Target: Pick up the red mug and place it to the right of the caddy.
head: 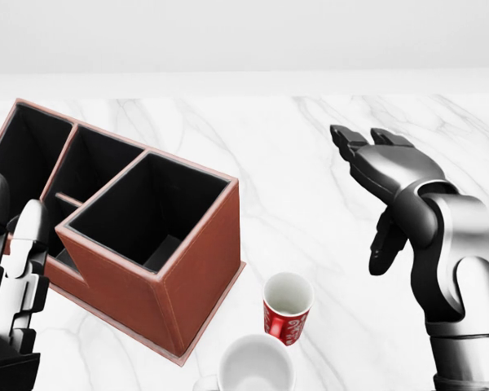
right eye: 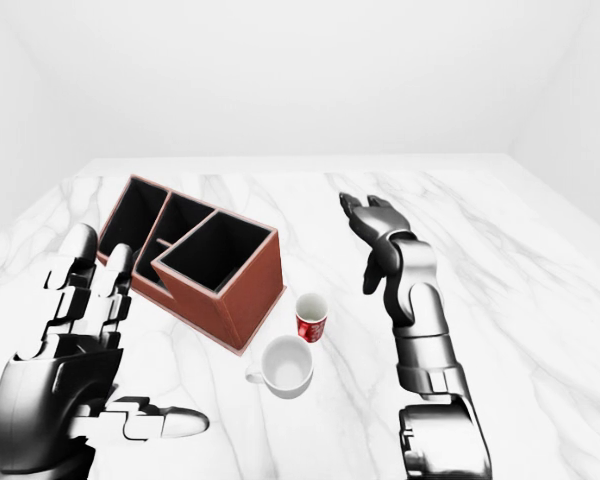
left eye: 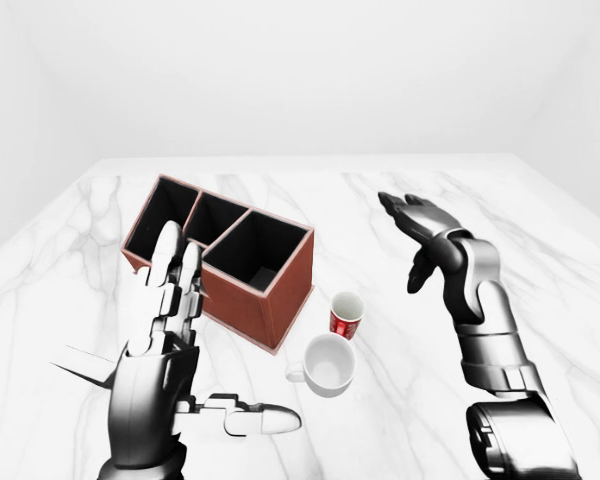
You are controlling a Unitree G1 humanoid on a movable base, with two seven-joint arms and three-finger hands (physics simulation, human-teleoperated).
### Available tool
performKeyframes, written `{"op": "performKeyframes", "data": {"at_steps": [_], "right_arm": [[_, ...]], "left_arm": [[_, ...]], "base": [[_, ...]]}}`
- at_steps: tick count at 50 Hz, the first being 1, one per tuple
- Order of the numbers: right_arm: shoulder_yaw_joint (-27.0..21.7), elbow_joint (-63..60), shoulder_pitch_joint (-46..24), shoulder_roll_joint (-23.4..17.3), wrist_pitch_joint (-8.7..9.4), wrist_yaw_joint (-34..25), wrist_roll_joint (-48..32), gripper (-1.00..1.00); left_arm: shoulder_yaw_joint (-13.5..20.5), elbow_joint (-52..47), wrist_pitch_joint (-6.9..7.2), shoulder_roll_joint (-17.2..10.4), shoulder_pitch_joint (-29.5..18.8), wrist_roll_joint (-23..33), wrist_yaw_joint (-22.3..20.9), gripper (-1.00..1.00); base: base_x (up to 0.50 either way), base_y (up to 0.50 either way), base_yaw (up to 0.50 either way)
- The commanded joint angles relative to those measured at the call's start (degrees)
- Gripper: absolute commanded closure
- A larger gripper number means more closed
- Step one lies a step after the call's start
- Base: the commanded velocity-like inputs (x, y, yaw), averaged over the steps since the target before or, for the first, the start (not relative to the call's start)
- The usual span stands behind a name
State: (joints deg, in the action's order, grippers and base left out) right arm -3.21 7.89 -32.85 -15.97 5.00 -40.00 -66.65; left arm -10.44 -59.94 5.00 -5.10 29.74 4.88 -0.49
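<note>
Red mug [head: 287, 310]: glossy cylinder, upright on veined marble tabletop [head: 310, 163], at four o'clock of boxy brown caddy [head: 147, 244]. My right hand [head: 391, 175]: spread, empty.
</note>
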Motion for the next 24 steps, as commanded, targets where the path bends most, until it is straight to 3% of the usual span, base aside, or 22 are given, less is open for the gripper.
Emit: {"op": "performKeyframes", "data": {"at_steps": [1,10,24], "right_arm": [[-5.25,-10.42,-7.29,-7.0,0.0,0.0,-0.31,-1.0],[-7.52,-17.3,-13.52,-13.08,0.0,0.0,4.01,-1.0],[-10.84,-32.23,-11.42,-13.28,0.0,0.0,12.22,-1.0]], "left_arm": [[-0.85,0.25,0.0,-0.49,0.1,0.37,0.64,-1.0],[-0.85,-0.06,0.0,-0.63,-0.15,0.28,0.85,-1.0],[-0.19,-0.06,0.0,-0.35,0.52,0.03,0.49,-1.0]], "base": [[0.0,0.0,0.0],[0.0,0.0,0.0],[0.0,0.0,0.0]]}}
